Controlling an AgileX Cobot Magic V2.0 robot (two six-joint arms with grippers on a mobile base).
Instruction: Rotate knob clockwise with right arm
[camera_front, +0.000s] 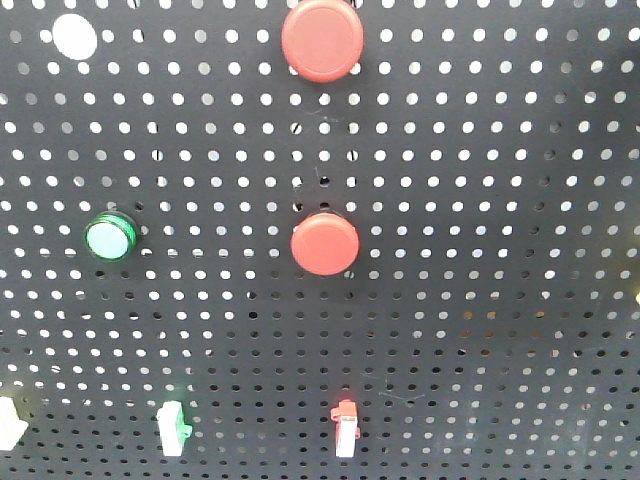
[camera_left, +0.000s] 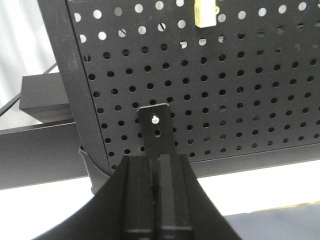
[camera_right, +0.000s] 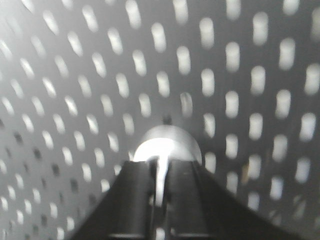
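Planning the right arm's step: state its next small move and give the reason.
Probably roll the wrist clockwise by a small amount. In the right wrist view the right gripper sits at the round pale knob on the pegboard. Its fingers seem closed on a bright ridge of it, though the picture is blurred. With the grip apparently made, the turn comes next.
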